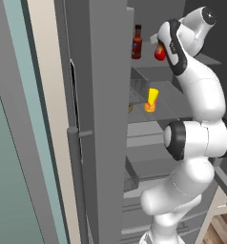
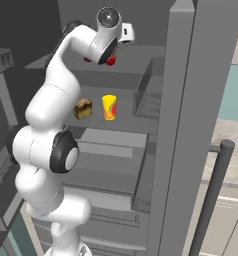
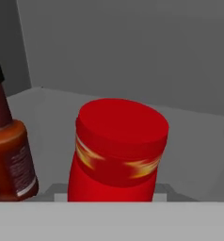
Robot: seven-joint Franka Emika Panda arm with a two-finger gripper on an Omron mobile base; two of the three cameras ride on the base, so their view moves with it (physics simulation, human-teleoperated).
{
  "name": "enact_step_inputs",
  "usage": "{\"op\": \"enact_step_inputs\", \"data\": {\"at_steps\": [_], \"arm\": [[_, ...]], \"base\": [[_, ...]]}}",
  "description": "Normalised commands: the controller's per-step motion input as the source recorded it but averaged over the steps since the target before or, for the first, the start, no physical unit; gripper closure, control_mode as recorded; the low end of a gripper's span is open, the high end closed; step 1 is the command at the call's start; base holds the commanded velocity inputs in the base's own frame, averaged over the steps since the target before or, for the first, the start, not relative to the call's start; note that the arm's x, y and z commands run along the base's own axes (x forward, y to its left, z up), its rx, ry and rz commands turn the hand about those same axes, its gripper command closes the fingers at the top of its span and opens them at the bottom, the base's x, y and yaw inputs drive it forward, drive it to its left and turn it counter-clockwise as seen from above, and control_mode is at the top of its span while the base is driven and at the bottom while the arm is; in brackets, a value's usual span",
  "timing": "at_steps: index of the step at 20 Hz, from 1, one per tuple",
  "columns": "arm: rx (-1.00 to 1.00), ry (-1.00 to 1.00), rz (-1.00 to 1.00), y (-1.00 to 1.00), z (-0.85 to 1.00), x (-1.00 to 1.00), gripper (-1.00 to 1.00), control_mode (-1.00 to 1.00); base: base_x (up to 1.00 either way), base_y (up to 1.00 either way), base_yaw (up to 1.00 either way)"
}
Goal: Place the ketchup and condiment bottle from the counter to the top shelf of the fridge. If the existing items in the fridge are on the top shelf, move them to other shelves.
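Gripper point(image 1: 159, 46) clamps the ketchup point(image 3: 117, 150) over the fridge's point(image 1: 106, 119) grey top shelf point(image 3: 52, 103), condiment bottle point(image 1: 137, 42) left; fingertips hidden behind the bottle.

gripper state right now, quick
Gripper: fingers closed on the ketchup, held at the top shelf beside the condiment bottle.

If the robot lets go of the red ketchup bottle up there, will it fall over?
Probably not. The ketchup looks squat and wide, so it should stand steady on the flat top shelf. Its smooth plastic sides might be a bit slippery, though. The tall, slim condiment bottle beside it looks easier to tip if bumped.
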Motion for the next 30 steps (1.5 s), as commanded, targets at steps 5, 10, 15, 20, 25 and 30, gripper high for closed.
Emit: {"op": "enact_step_inputs", "data": {"at_steps": [5, 10, 15, 20, 25, 30], "arm": [[0.04, -0.17, 0.0, 0.0, -0.23, 0.16, 1.0, -1.0], [0.01, -0.08, 0.0, 0.0, -0.21, 0.24, 1.0, -1.0], [0.0, 0.0, 0.0, 0.0, -0.37, 0.19, 1.0, -1.0], [0.0, 0.0, 0.0, 0.03, -0.5, 0.11, 1.0, -1.0], [0.0, 0.0, 0.0, 0.07, -0.25, 0.14, 1.0, -1.0], [0.0, -0.01, 0.0, 0.0, 0.0, 0.04, -1.0, -1.0]], "base": [[0.0, 0.0, 0.0], [0.0, 0.0, 0.0], [0.0, 0.0, 0.0], [0.0, 0.0, 0.0], [0.0, 0.0, 0.0], [0.0, 0.0, 0.0]]}}
